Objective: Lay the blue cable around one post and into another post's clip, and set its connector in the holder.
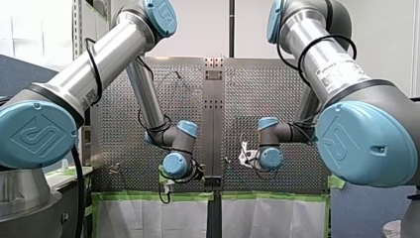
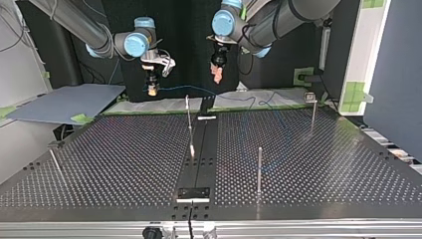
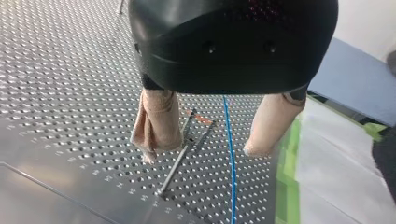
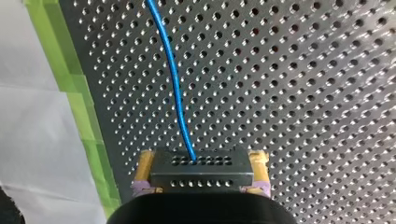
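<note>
The right arm's jaws are closed on the connector (image 4: 201, 169), a dark rectangular metal block with rows of small holes, clamped at its two short ends by yellow pads (image 4: 144, 164). The blue cable (image 4: 175, 88) leaves the block's face and runs ahead of the jaws in a gentle curve, its long axis roughly along the taped edge of the counter (image 4: 303, 93). That edge is lined with green tape (image 4: 79, 107), just beside the connector, and white sheeting (image 4: 32, 140) lies beyond it.

The left arm's jaws are open. Their beige pads (image 3: 159, 121) stand apart, and the cable is seen lower down between them, clear of both. A thin metal post (image 3: 173, 169) is seen just beside the cable there.

In the top view both jaws are found at upper centre, over the counter's far edge, with the cable strung slackly left to right. The shiny perforated surface spreads wide toward the lower frame, where slim upright posts (image 2: 259, 169) are set well apart.
</note>
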